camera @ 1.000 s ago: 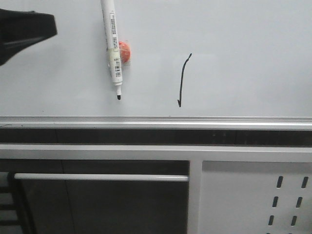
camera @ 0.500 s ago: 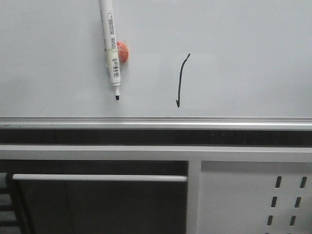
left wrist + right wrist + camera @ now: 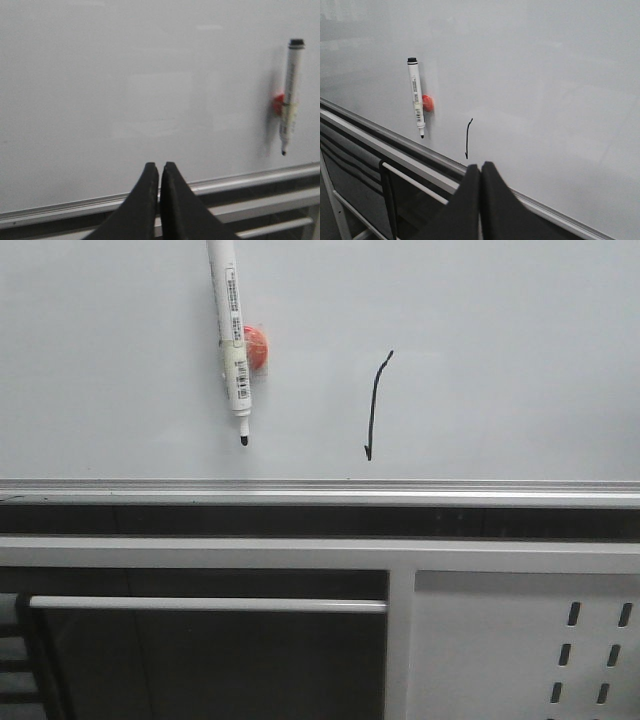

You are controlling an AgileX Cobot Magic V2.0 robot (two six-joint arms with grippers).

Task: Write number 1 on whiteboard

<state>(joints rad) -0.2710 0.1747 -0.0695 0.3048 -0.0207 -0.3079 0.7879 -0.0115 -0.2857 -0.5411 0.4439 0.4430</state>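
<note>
Whiteboard [image 3: 520,330] job looks basically finished to me, so the step in hand is really just backing off clean without smudging anything.

Going left to right: the left gripper [image 3: 159,170] has its fingers pressed together with nothing between them, sitting low near the board's aluminium lower rail [image 3: 320,487] on the blank left stretch. Next comes the white marker pen [image 3: 232,340], hanging tip-down on an orange-red magnetic holder [image 3: 257,346], tip just above the rail. Then the number 1 [image 3: 376,405], a thin black stroke (slightly bowed, tiny hook at the bottom) sitting right of the marker, its lower end near the rail. The right gripper [image 3: 480,172] is likewise closed on nothing and apart from the board, below the stroke.

For room: loads of bare board right of the stroke and toward the left edge. I'd pull both arms straight back rather than sideways, since fresh ink smears easily.
</note>
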